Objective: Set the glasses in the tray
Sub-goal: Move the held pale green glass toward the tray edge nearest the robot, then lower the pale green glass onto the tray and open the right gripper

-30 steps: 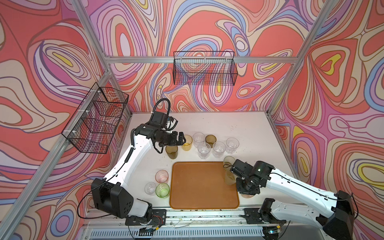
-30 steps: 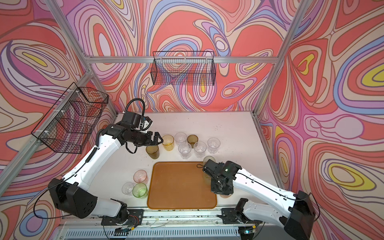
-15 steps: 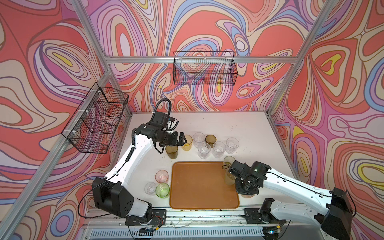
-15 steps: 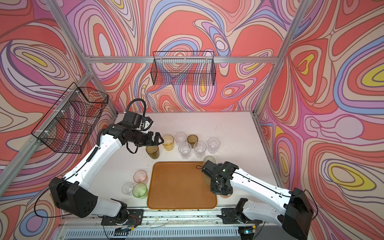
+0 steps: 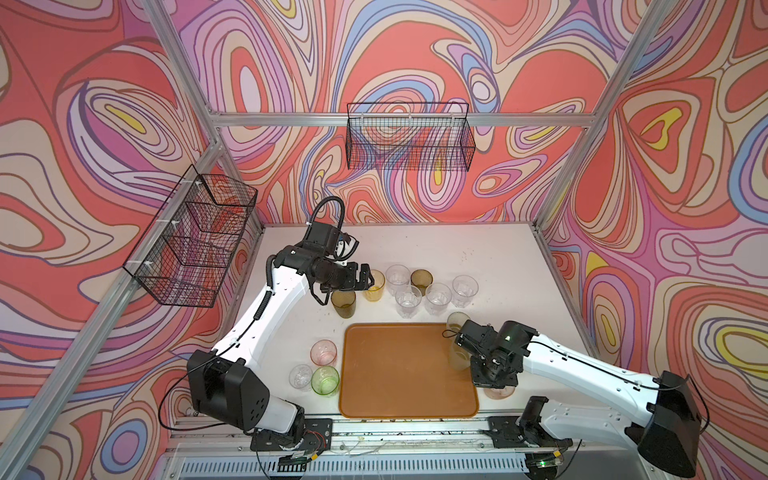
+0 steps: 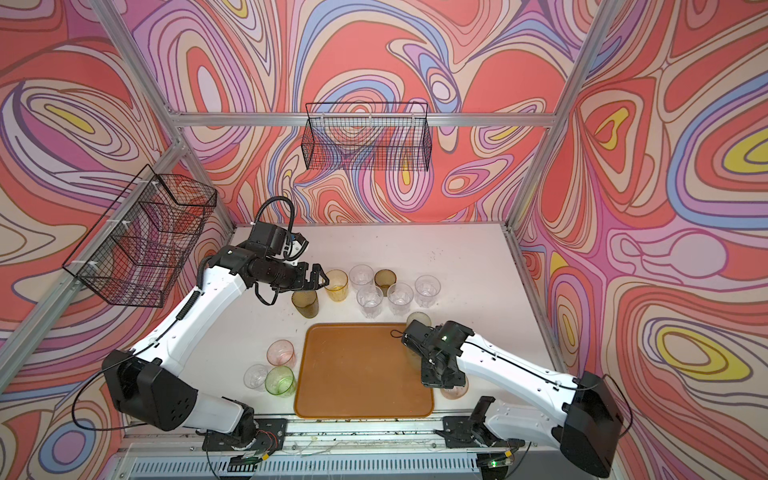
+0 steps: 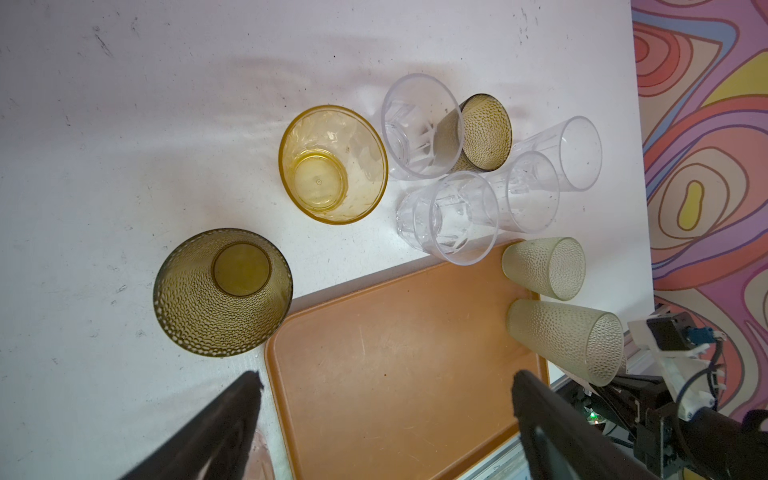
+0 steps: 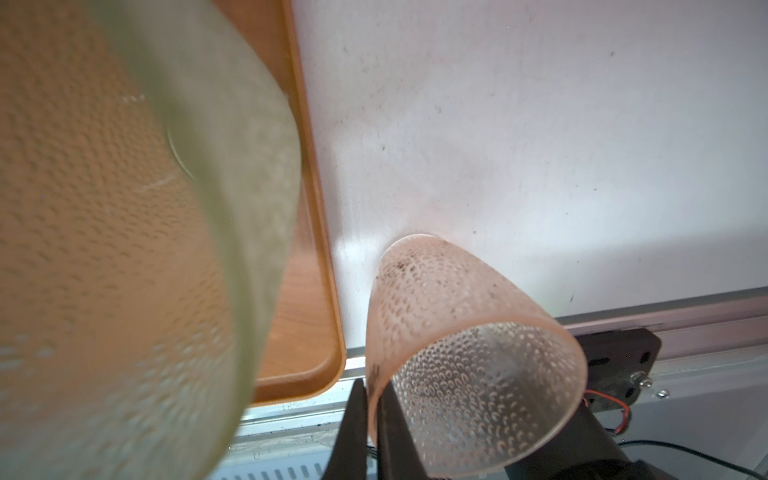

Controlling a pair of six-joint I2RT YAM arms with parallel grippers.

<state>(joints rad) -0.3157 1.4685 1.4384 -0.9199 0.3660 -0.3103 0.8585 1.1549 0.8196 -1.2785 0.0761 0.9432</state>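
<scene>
The orange-brown tray (image 5: 395,374) lies at the table's front middle. One frosted green glass (image 5: 457,357) stands on its right edge, and it looms large and blurred (image 8: 124,249) in the right wrist view. Just right of the tray's near corner a pink dimpled glass (image 8: 457,340) stands on the table. My right gripper (image 8: 374,386) is shut on its rim, one finger inside and one outside. My left gripper (image 5: 365,276) hangs open and empty over the amber glass (image 5: 374,286) and the olive-brown glass (image 5: 344,303).
Behind the tray stand several clear glasses (image 5: 438,298), a second olive-brown one (image 5: 421,280) and another frosted green one (image 5: 457,322). Left of the tray stand a pink (image 5: 323,352), a clear (image 5: 301,376) and a bright green glass (image 5: 325,380). Black wire baskets (image 5: 409,141) hang on the walls.
The right gripper has shifted slightly left and closed on the pink glass's rim. The left arm has hardly moved and stays open.
</scene>
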